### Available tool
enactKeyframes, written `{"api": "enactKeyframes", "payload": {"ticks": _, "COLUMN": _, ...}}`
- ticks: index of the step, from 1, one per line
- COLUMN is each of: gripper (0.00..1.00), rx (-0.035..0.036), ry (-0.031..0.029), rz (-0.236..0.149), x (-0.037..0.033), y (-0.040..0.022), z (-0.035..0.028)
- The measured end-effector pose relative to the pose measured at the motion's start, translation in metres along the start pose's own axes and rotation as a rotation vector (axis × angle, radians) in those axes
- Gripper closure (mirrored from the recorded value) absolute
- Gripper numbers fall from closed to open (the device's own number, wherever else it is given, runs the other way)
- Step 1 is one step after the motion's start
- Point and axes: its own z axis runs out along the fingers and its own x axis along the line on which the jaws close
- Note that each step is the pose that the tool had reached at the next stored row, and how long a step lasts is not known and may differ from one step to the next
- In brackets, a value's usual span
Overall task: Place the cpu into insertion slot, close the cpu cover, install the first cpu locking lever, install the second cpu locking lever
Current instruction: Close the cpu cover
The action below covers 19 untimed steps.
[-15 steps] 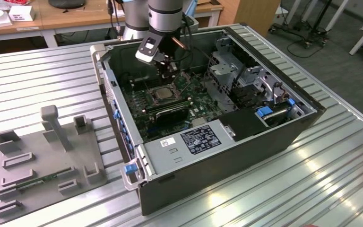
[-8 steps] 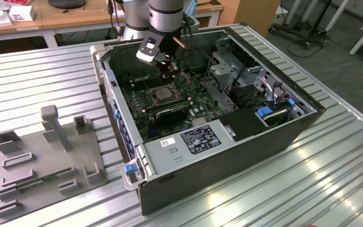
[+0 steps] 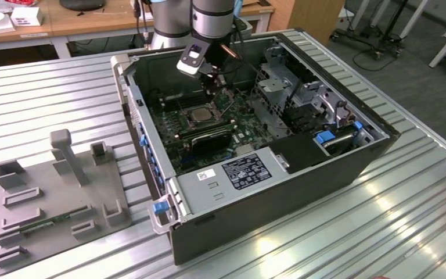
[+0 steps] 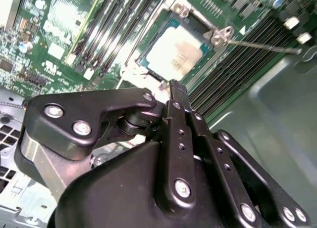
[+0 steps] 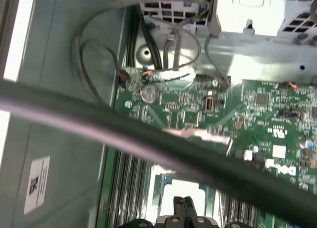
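The cpu (image 4: 176, 52) lies flat in the insertion slot (image 3: 202, 114) on the green motherboard (image 3: 243, 125), inside the open computer case. The silvery cpu cover (image 4: 132, 69) stands open beside it, leaving the chip's pale top uncovered. One thin locking lever (image 4: 262, 46) sticks out from the socket's corner over dark ribbed parts. My gripper (image 4: 174, 88) hangs just above the socket's edge, fingers pressed together and shut with nothing seen between them. In the exterior view my gripper (image 3: 213, 87) is above the socket's far side. In the first wrist view my gripper (image 5: 184, 202) is over the socket.
A thick black cable (image 5: 148, 139) crosses close in front of the first wrist camera. The case walls (image 3: 134, 99), a metal drive cage (image 3: 281, 87) and the labelled grey power unit (image 3: 243, 171) ring the board. A grey fixture tray (image 3: 53, 197) lies at the exterior view's left.
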Motion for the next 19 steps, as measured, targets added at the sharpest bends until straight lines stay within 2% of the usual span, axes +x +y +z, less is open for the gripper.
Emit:
{"api": "enactKeyframes", "payload": {"ticks": 10, "gripper": 0.90, "rx": 0.0000, "ry": 0.0000, "rz": 0.000, "x": -0.0022, "y": 0.0194, "z": 0.0010}}
{"api": "enactKeyframes", "payload": {"ticks": 14, "gripper": 0.90, "rx": 0.0002, "ry": -0.0004, "rz": 0.000, "x": -0.0023, "y": 0.0206, "z": 0.0003}}
{"api": "enactKeyframes", "payload": {"ticks": 19, "gripper": 0.90, "rx": 0.0000, "ry": 0.0000, "rz": 0.000, "x": -0.0021, "y": 0.0211, "z": -0.0077}}
